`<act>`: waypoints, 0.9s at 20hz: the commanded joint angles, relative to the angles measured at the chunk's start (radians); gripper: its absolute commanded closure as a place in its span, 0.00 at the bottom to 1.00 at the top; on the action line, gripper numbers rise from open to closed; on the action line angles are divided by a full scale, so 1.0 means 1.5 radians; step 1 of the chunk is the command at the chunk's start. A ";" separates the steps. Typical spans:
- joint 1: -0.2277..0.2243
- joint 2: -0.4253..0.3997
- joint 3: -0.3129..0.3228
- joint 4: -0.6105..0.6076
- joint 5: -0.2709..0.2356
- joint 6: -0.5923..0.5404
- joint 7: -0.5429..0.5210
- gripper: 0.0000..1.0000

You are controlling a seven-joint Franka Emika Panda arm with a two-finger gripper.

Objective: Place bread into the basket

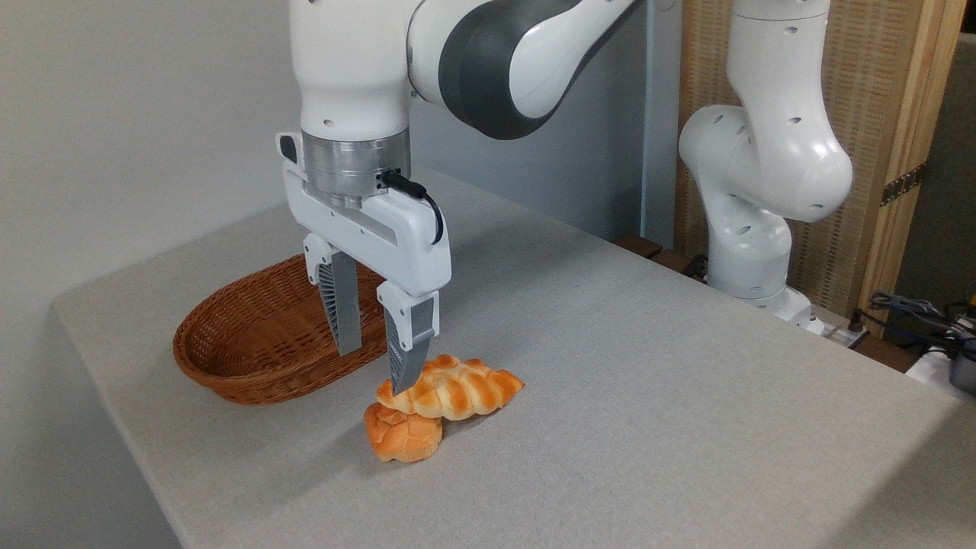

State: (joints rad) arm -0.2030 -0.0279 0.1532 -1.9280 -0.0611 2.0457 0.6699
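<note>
The braided loaf sits toward the table's front edge, one end propped on a round bun, beside the wicker basket. Gripper hangs released, one finger at the loaf's end. Still the reach step; next it probably needs to straddle and clamp.

Bright, even, sharp view; soft shadows, no glare.

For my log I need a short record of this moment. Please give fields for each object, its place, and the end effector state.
braided loaf: on table, one end resting on the bun
round bun: on table, under loaf's left end
wicker basket: left of loaf, nothing visible inside
end effector: open, over loaf's left end, right finger at the loaf
table: grey cloth
</note>
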 commanded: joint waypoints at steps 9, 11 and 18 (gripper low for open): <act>-0.005 -0.011 0.001 0.007 -0.013 -0.034 0.005 0.00; -0.005 -0.011 0.001 0.007 -0.013 -0.034 0.005 0.00; -0.005 -0.011 0.001 0.007 -0.013 -0.034 0.004 0.00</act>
State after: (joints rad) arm -0.2055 -0.0330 0.1497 -1.9258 -0.0612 2.0199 0.6699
